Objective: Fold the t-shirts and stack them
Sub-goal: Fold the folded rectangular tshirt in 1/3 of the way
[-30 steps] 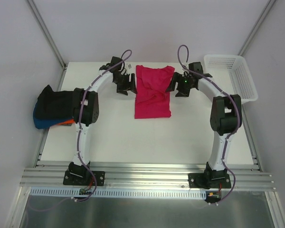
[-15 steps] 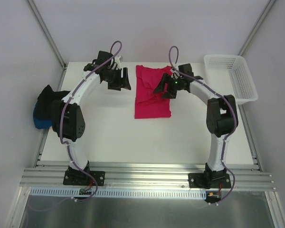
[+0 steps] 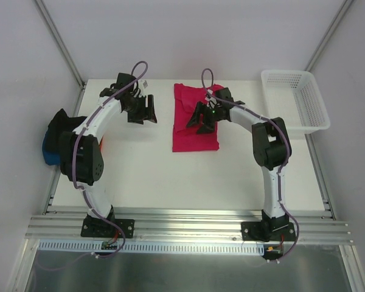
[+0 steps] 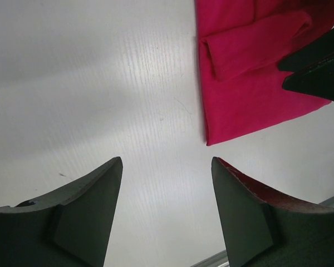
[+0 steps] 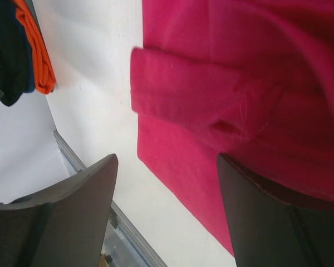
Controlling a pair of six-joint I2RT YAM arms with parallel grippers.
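Note:
The crimson-pink t-shirt (image 3: 193,135) lies part-folded at the back middle of the white table (image 3: 170,176), a sleeve folded over it (image 5: 200,89). My right gripper (image 3: 199,120) hovers open over the shirt's left half; nothing sits between its fingers (image 5: 167,158). My left gripper (image 3: 145,114) stands open over bare table to the left of the shirt, apart from it (image 4: 166,161). The shirt's lower corner (image 4: 250,83) shows in the left wrist view. The black (image 3: 64,126), blue (image 3: 48,155) and orange (image 5: 38,53) t-shirts lie piled at the table's left edge.
A white mesh basket (image 3: 298,97) stands at the back right corner. A metal rail (image 3: 188,219) runs along the near edge by the arm bases. The right gripper's dark fingers (image 4: 317,67) show at the right side of the left wrist view.
The left gripper has drawn away leftward from the shirt's edge. The right gripper has moved left from the shirt's right edge to over the shirt.

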